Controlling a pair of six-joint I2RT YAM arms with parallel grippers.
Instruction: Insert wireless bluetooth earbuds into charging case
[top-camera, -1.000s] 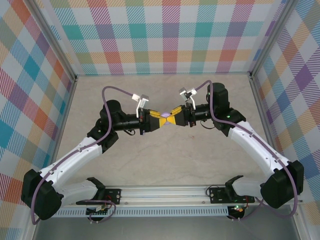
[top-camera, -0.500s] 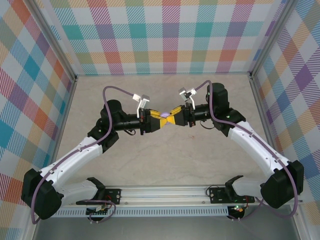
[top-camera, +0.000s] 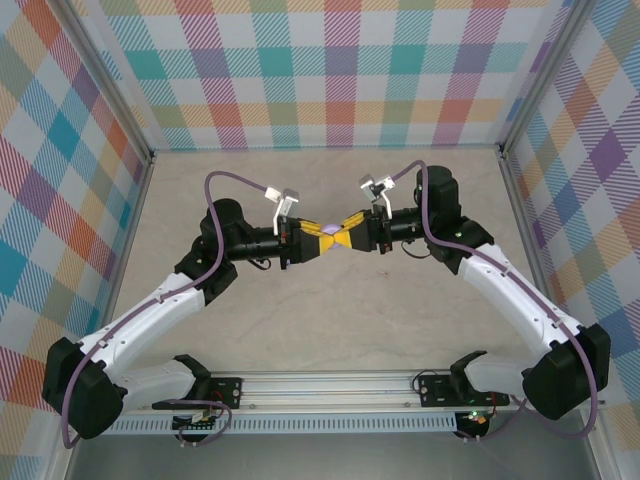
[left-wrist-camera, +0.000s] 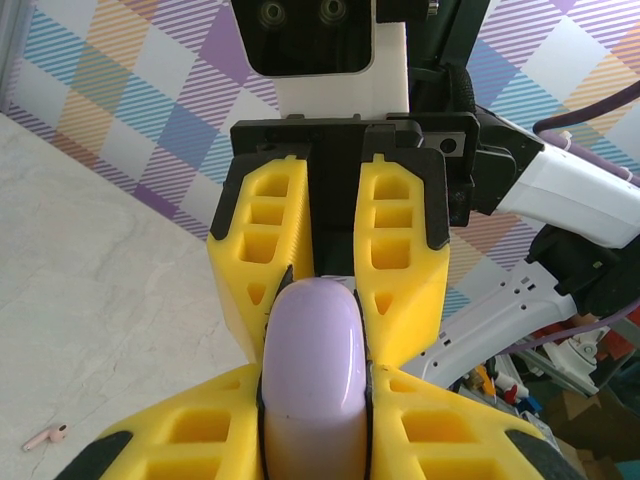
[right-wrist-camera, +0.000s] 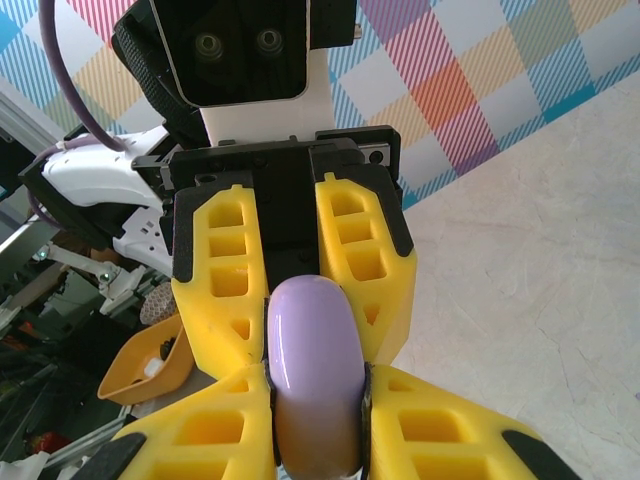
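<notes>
A lilac charging case (top-camera: 330, 229), closed, hangs above the middle of the table, gripped from both sides. My left gripper (top-camera: 322, 243) is shut on its left part and my right gripper (top-camera: 346, 238) on its right part, their yellow fingertips meeting. In the left wrist view the case (left-wrist-camera: 312, 350) sits between my left gripper's (left-wrist-camera: 312, 440) fingers, with the right one's fingers (left-wrist-camera: 400, 250) clamped on its far end. The right wrist view mirrors this: case (right-wrist-camera: 310, 350), right gripper (right-wrist-camera: 315, 430). One pale pink earbud (left-wrist-camera: 47, 436) lies on the table below.
Checked walls enclose the marble-look table (top-camera: 330, 330) on three sides. A metal rail (top-camera: 330, 385) carries the arm bases at the near edge. An orange bowl (right-wrist-camera: 150, 370) stands beyond the table.
</notes>
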